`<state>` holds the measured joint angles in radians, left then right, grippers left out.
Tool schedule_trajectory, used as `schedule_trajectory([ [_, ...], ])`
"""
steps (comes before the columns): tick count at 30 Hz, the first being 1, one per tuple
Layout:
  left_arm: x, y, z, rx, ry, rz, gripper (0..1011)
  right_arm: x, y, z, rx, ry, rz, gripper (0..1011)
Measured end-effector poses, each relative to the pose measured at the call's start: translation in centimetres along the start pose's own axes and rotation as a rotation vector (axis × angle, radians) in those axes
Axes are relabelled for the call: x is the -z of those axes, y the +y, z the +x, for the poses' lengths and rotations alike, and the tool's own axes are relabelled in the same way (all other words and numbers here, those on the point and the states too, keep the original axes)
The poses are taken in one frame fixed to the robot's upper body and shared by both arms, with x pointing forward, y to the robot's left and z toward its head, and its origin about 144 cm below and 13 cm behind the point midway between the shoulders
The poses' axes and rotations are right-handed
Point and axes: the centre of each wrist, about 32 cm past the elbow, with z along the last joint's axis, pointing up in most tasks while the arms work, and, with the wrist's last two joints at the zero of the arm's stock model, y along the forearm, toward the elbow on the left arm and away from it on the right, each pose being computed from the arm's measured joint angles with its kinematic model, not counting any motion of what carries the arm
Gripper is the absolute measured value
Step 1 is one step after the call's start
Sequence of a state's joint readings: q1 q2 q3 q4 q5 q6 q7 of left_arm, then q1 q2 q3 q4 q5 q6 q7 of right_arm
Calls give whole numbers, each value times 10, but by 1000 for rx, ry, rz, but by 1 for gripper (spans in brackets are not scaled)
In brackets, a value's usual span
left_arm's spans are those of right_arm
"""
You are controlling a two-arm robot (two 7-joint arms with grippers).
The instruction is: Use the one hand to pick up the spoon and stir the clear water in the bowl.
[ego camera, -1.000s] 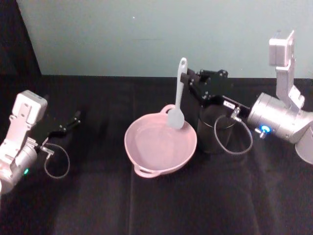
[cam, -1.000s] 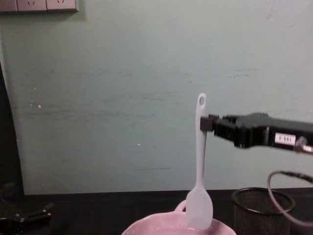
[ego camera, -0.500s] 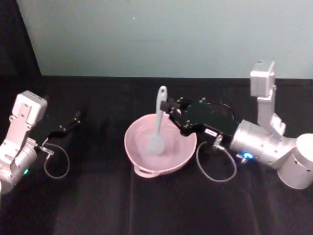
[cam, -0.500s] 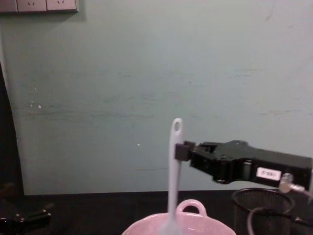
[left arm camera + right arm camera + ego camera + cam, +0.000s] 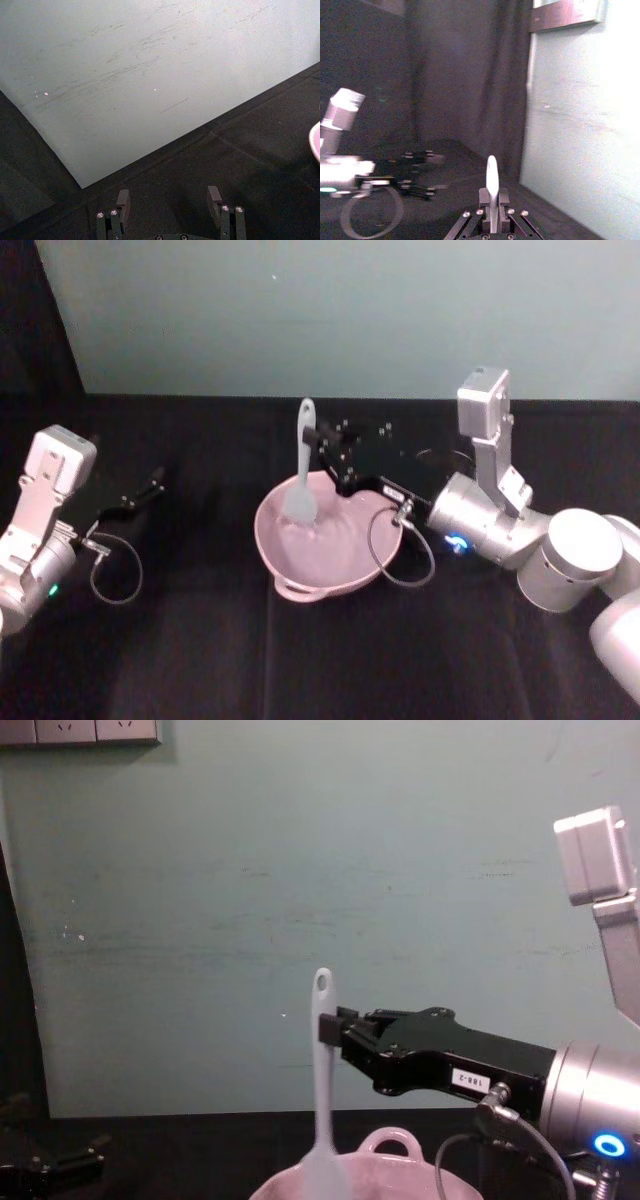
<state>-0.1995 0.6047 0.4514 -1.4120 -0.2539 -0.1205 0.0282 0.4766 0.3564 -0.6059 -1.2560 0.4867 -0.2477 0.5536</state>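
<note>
Our black elongated right gripper (image 5: 320, 436) clamps the long slim white plastic spoon (image 5: 301, 480) high on its handle. The spoon stands upright, blade inside the wide pale-pink ceramic bowl (image 5: 266, 543). Our left gripper (image 5: 169, 196) idles far left, fingers spread.

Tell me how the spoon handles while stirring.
Likely light and fairly stiff: the spoon stands upright and unbent in the bowl. Pinched high on its slim handle by the right end effector, it may pivot under drag. Left end effector sits parked, far left.
</note>
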Motion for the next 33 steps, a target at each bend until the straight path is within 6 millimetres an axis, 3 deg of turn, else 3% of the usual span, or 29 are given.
schedule_trajectory([
  [6,0,0,0,0,0,0,1011,3,1,11,75,-73,-1,108],
  [15,0,0,0,0,0,0,1011,-10,-29,21,82,-100,-35,108],
  [24,0,0,0,0,0,0,1011,-19,-53,-2,-5,10,-46,107],
  [33,0,0,0,0,0,0,1011,-10,-32,-28,-64,93,-15,108],
])
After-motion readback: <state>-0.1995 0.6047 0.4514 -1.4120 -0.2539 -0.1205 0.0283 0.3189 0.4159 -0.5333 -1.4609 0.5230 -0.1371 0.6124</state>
